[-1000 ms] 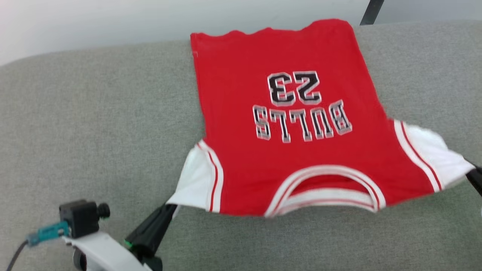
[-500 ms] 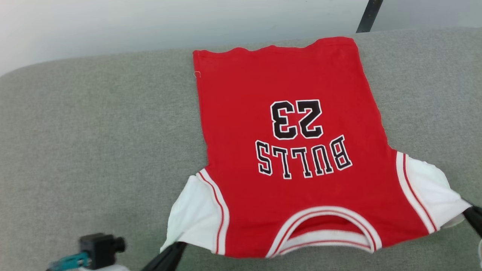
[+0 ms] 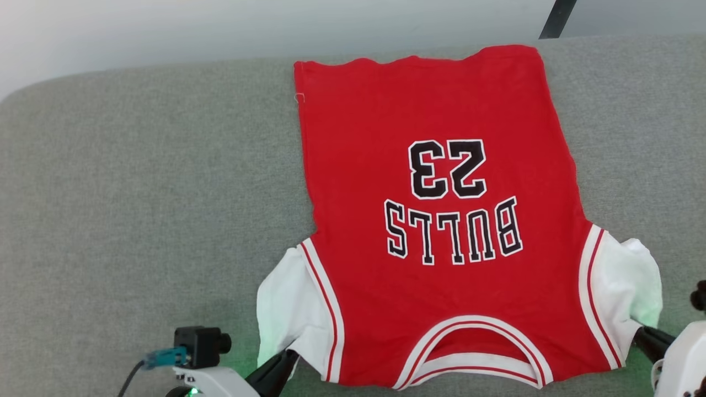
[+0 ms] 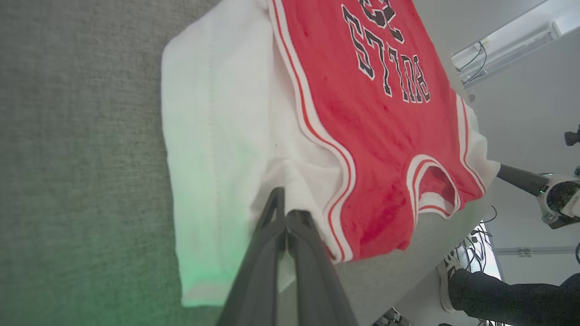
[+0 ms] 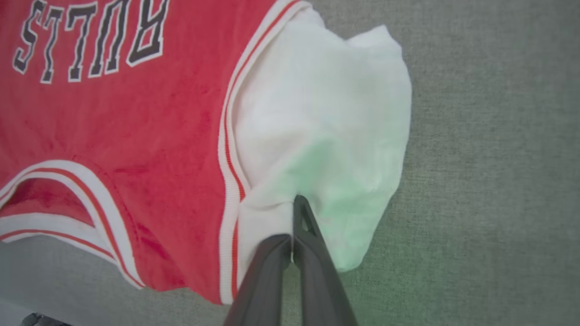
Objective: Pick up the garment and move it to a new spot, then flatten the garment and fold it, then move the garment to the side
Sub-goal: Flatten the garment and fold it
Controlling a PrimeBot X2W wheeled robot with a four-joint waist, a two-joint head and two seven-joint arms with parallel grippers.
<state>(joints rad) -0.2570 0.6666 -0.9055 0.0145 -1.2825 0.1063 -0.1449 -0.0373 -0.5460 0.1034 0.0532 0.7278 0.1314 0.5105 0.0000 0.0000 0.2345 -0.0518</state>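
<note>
Red garment (image 3: 441,220) lies spread flat on the grey tabletop (image 3: 138,193), centre-right of the head frame. My left claw (image 4: 283,215) and right claw (image 5: 294,203) each pinch shut on a white sleeve; I judge folding and moving aside remain.

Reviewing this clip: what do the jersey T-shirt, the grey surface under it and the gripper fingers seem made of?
The jersey T-shirt: soft matte knit, probably cotton or a blend; it puckers where pinched. The grey surface: matte woven upholstery-like cloth; a fine flecked weave shows. The gripper fingers: dark, smooth, likely moulded plastic; the exact material is unclear.
</note>
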